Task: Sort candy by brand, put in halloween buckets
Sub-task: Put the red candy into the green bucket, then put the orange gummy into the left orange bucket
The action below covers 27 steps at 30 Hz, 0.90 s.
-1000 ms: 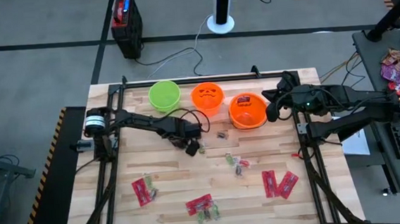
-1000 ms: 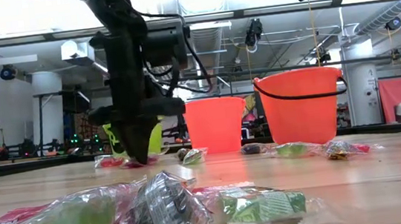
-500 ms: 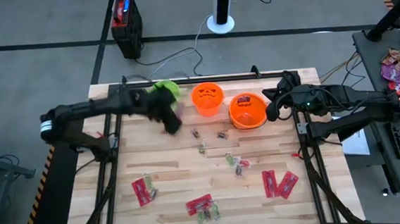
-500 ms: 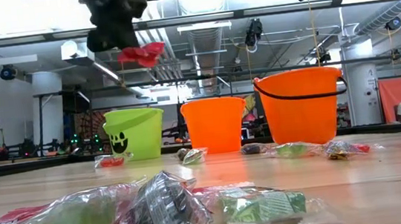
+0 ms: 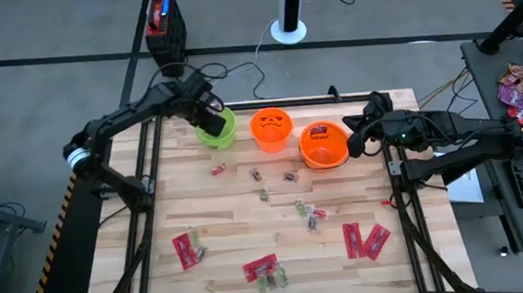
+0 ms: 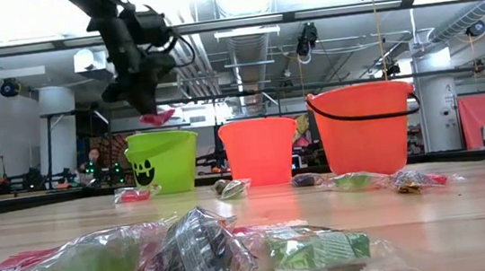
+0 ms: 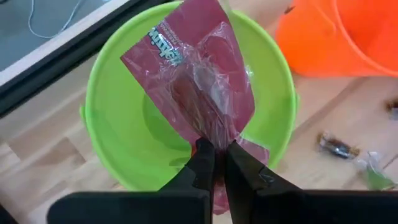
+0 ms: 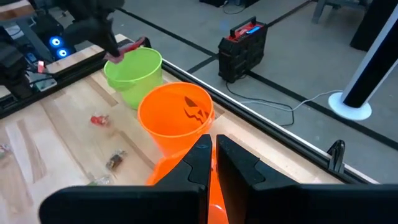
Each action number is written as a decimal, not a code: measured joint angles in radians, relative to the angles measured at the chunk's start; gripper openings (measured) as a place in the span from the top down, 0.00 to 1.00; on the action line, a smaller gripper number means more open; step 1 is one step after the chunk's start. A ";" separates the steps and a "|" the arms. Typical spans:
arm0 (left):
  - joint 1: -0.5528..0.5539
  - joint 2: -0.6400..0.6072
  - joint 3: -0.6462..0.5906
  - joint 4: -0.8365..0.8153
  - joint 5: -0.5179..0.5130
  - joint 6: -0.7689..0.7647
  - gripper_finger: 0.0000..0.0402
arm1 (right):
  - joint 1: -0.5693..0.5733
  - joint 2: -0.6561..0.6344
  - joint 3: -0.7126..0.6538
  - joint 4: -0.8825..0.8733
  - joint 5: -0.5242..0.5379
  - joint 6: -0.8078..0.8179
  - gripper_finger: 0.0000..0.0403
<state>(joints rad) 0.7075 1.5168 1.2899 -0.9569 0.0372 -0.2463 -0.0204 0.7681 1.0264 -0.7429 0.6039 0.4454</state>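
A: What surface is seen, and what is set on it?

B: A pale wooden table [image 5: 249,230] on a grey floor is seen from above. Along its far edge three pails are lined up: a lime green bucket [image 5: 220,131], an orange jack-o'-lantern bucket [image 5: 271,127] and a wider orange bucket [image 5: 322,146]. Behind the table a red-and-black unit [image 5: 162,22] is placed on the floor.

A: Where is the left gripper held?

B: The left gripper [image 5: 209,119] is held above the lime green bucket. In the left wrist view its fingers [image 7: 200,160] are pressed together on a red packet [image 7: 196,87], which is hung over the bucket's open mouth. In the low view the same packet is seen just above the green rim.

A: And the right gripper?

B: The right gripper [image 5: 357,138] is parked just beside the wider orange bucket, at the table's right edge. In the right wrist view its fingers are seen closed together, with nothing held between them.

A: Where is the remaining candy found?

B: Flat red packets [image 5: 187,250] are scattered near the front of the table, with another pair [image 5: 364,239] toward the right. Tiny wrapped pieces [image 5: 305,212] are strewn across the middle, and one small red piece [image 5: 217,170] is left near the green bucket.
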 joint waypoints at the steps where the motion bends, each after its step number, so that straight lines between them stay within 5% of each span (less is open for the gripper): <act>1: 0.000 0.005 0.004 -0.002 -0.005 0.001 0.99 | 0.000 0.000 0.000 0.000 0.000 0.000 0.96; 12: 0.000 0.014 0.043 -0.016 -0.054 -0.013 0.70 | 0.000 0.000 0.000 -0.001 0.000 0.000 0.96; 16: -0.041 -0.040 0.056 -0.101 0.047 0.056 0.64 | 0.000 0.000 0.000 -0.001 0.000 0.000 0.96; 22: -0.310 -0.250 -0.087 -0.080 0.130 0.148 0.63 | 0.000 0.000 0.000 -0.001 -0.001 0.000 0.96; 27: -0.618 -0.420 -0.364 0.180 -0.127 -0.051 0.63 | 0.000 0.000 0.000 -0.001 -0.001 0.000 0.96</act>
<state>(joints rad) 0.0900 1.0972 0.9259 -0.7768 -0.0895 -0.2976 -0.0204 0.7685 1.0264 -0.7437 0.6033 0.4454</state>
